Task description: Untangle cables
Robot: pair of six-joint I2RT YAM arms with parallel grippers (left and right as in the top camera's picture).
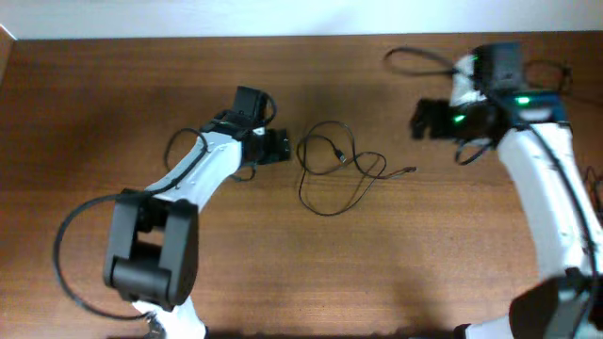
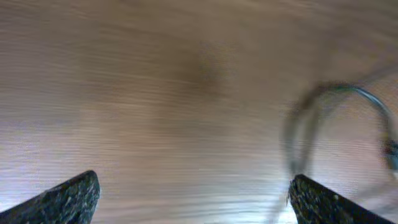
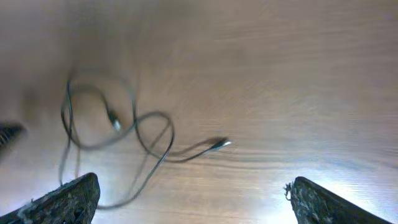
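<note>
cables (image 1: 334, 165) loose tangle mid-frame on bench (image 1: 94, 113). left gripper (image 1: 285, 147), right gripper (image 1: 416, 121) jaws both wide open, empty. tip: grab plug end (image 1: 410, 170) at right, drag outward slow.

Warm soft light; cables (image 2: 348, 88) motion-blurred; glare on table (image 3: 348, 169).

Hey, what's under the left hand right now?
Bare wooden table lies below the open left hand; a blurred cable loop sits off to one side. From overhead, the arm hides that spot.
</note>
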